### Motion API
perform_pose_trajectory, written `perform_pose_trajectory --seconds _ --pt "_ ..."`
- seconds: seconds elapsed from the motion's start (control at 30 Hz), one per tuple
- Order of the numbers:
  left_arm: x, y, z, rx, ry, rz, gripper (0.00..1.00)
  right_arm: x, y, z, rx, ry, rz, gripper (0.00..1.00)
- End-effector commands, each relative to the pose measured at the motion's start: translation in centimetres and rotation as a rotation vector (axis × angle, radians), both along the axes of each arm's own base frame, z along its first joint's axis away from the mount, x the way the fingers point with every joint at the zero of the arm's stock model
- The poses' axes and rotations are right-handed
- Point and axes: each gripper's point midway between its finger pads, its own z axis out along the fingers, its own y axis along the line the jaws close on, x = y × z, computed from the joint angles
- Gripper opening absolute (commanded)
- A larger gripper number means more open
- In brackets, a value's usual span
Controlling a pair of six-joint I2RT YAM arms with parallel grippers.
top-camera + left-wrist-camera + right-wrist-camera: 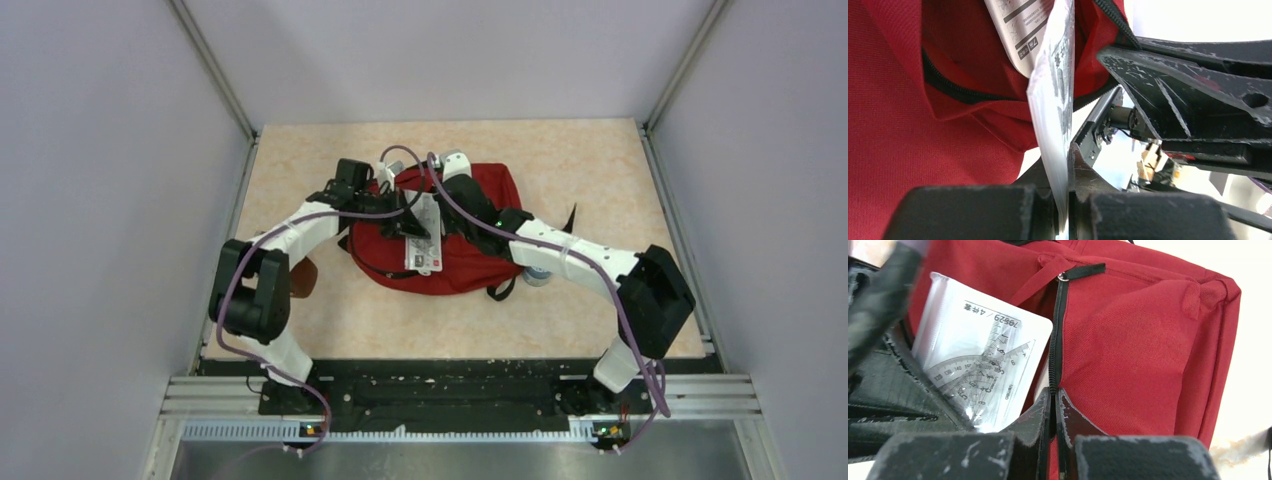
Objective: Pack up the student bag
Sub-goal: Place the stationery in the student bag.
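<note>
The student bag [470, 268], a red backpack, lies in the middle of the table with its zipped opening gaping. My left gripper [1068, 150] is shut on a clear plastic pack of rulers and a protractor [1053, 95], held edge-on at the bag's [908, 130] opening. From above, the pack [424, 238] lies slanted across the bag, with the left gripper [397, 207] on its left. My right gripper [1054, 395] is shut on the black zipper edge [1056, 340] of the bag [1133, 350], right beside the pack [978, 355]. In the top view the right gripper [440, 197] sits over the bag's upper middle.
A small brown pouch [305, 278] lies by the left arm's elbow. A grey roll-like object [537, 276] pokes out under the right forearm next to the bag. Metal frame rails [215, 75] and plain walls close in the table on three sides.
</note>
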Motion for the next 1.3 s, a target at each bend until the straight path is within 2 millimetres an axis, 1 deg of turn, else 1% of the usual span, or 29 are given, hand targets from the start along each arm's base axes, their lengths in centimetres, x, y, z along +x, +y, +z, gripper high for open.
perform_pose_trajectory --seconds 0.0,0.1,0.17,0.33,0.4,0.57,0.67,0.73,0.83,0.9,0.97,1.03,1.1,1.13,1.27 --pt "-0.2 -0.9 0.0 -0.066 0.042 -0.09 0.0 0.7 -0.2 3.5 0.088 -0.086 -0.008 0.0" --pt "-0.2 -1.4 -1.8 -0.058 0.094 -0.109 0.0 0.5 0.2 3.7 0.114 -0.09 0.011 0.0" --pt "-0.2 -1.9 -2.6 -0.048 0.11 -0.124 0.01 0.3 0.4 3.6 0.122 -0.086 0.022 0.0" --pt "-0.1 -2.3 -4.1 -0.031 0.171 -0.134 0.05 0.2 0.7 3.5 0.135 -0.08 0.032 0.0" --pt "1.0 -2.4 -4.4 -0.022 0.147 -0.092 0.06 0.1 0.7 3.4 0.145 -0.082 0.037 0.0" --pt "4.5 -3.8 -3.9 -0.094 0.096 -0.014 0.07 -0.2 1.0 2.6 0.161 -0.064 0.047 0.0" --pt "5.8 -4.2 -3.9 -0.092 0.076 -0.001 0.12 -0.6 0.7 2.2 0.168 -0.055 0.045 0.0" --pt "6.5 -4.0 -3.9 -0.064 0.049 0.013 0.18 -0.9 0.5 1.9 0.174 -0.049 0.044 0.0" --pt "7.4 -2.8 -4.4 0.06 -0.012 0.065 0.33 -1.2 0.2 1.3 0.178 -0.039 0.038 0.0" --pt "7.6 -1.5 -4.4 0.146 -0.067 0.102 0.47 -1.3 0.2 1.2 0.184 -0.037 0.034 0.0" --pt "7.8 -0.1 -4.1 0.225 -0.118 0.155 0.66 -1.4 0.1 1.1 0.186 -0.036 0.031 0.0" --pt "7.5 1.1 -3.5 0.276 -0.157 0.193 0.76 -1.4 0.1 1.3 0.19 -0.037 0.031 0.0" --pt "7.0 2.1 -3.1 0.313 -0.188 0.219 0.84 -1.5 0.1 1.4 0.191 -0.038 0.034 0.0" --pt "6.6 2.8 -3.0 0.336 -0.197 0.234 0.86 -1.5 0.1 1.5 0.193 -0.039 0.034 0.0" --pt "4.3 4.5 -3.3 0.395 -0.195 0.262 0.89 -1.6 -0.2 1.6 0.19 -0.04 0.029 0.0"
